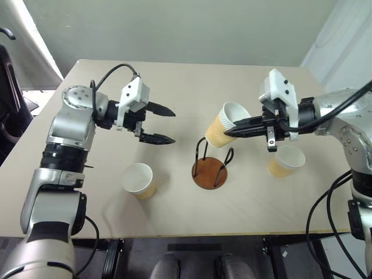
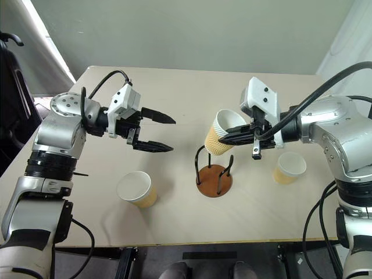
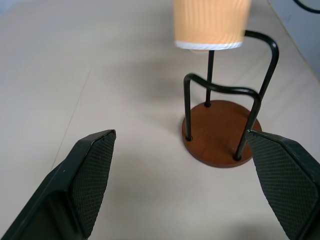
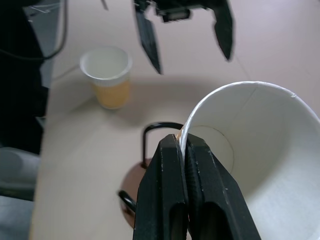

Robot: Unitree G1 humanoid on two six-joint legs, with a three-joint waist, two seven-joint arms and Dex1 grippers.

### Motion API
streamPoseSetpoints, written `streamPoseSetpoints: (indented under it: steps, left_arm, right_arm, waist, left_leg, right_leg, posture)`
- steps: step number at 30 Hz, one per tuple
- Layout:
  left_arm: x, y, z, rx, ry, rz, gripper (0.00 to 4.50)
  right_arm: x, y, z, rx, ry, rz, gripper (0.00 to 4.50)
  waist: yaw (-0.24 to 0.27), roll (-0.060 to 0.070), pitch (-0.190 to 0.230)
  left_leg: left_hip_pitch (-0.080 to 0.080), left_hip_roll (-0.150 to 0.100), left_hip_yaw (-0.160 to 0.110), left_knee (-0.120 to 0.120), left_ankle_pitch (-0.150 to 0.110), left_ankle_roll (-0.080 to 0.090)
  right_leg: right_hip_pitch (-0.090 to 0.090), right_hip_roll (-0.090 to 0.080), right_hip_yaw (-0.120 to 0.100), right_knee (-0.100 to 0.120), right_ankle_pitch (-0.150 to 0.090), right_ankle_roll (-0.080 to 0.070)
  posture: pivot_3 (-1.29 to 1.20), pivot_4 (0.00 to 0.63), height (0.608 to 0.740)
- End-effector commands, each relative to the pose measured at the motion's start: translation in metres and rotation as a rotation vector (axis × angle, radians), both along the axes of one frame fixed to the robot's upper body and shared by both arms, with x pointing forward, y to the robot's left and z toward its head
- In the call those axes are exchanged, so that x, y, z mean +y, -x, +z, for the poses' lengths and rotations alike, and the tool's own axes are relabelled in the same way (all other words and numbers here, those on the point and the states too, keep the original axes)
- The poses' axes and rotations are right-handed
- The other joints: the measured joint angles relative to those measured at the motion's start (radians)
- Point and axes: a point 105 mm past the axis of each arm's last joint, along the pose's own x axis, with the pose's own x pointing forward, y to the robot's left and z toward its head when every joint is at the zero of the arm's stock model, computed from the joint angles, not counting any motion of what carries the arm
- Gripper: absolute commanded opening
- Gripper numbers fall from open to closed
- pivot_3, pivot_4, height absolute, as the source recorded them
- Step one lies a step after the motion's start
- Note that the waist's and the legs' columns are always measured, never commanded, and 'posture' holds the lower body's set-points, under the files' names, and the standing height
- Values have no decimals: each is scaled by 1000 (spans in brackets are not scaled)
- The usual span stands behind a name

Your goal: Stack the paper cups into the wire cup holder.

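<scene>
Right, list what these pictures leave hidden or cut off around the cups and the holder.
- Held cup: in the left wrist view its upper part is cut off by the frame edge; in the right wrist view the right gripper fingers cover part of its rim.
- Wire cup holder: in the right wrist view the fingers and the cup hide most of the base.
- Cup by the right arm: the gripper overlaps its far rim.

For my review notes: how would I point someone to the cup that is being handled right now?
Start at the wire cup holder in the middle of the beige table. Just above it hangs a paper cup, pinched by its rim in the right gripper. Unlike the two cups standing upright on the table, it is tilted and off the surface.
</scene>
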Motion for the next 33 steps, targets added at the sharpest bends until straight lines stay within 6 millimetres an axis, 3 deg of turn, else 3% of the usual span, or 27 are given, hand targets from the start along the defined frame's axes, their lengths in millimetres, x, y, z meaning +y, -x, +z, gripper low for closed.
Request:
streamPoseSetpoints:
  steps: [1, 15, 19, 25, 26, 29, 33]
  left_arm:
    - [-3, 1, 12, -50, 2, -21, 4500]
    - [-2, -2, 13, -59, 8, -4, 4500]
    - [-1, -2, 13, -61, 7, -2, 4500]
    - [-1, -2, 13, -61, 8, -3, 4500]
    - [-1, -2, 13, -61, 9, -3, 4500]
    - [-2, -1, 13, -57, 17, -10, 4500]
    - [-4, 3, 13, -43, 30, -28, 4500]
  right_arm:
    - [1, 7, 1, -20, 12, 23, 21]
    - [-5, 5, -22, -23, 99, 33, 21]
    - [-3, 5, -23, -31, 90, 42, 889]
    - [2, 3, -12, -50, 23, 33, 3008]
    - [4, 0, -2, -56, -27, 18, 3346]
    - [-3, -3, 18, -60, -94, -12, 3346]
    - [-12, 5, 19, -29, -98, -13, 3346]
  waist:
    - [1, 0, 0]
    - [0, 0, 0]
    - [0, 0, 0]
    - [0, 0, 0]
    - [-1, 0, 0]
    - [-1, 0, 0]
    - [4, 0, 0]
  left_leg:
    - [0, 0, 0, 0, 0, 0]
    - [0, 0, 0, 0, 0, 0]
    - [0, 0, 0, 0, 0, 0]
    - [0, 0, 0, 0, 0, 0]
    - [0, 0, 0, 0, 0, 0]
    - [0, 0, 1, 0, 0, 0]
    - [-1, 0, 0, 0, 0, 0]
  right_leg:
    - [0, 0, 0, 0, 0, 0]
    - [0, 0, 0, 1, 0, 0]
    - [0, 0, 0, 1, 0, 0]
    - [0, 0, 0, 1, 0, 0]
    - [0, 0, 0, 1, 0, 0]
    - [-1, 0, 0, 1, 0, 0]
    - [0, 0, -1, 0, 0, 0]
  posture:
    - [0, 150, 740]
    - [0, 150, 740]
    - [0, 150, 740]
    - [0, 150, 740]
    - [0, 150, 740]
    - [0, 150, 740]
    - [0, 150, 740]
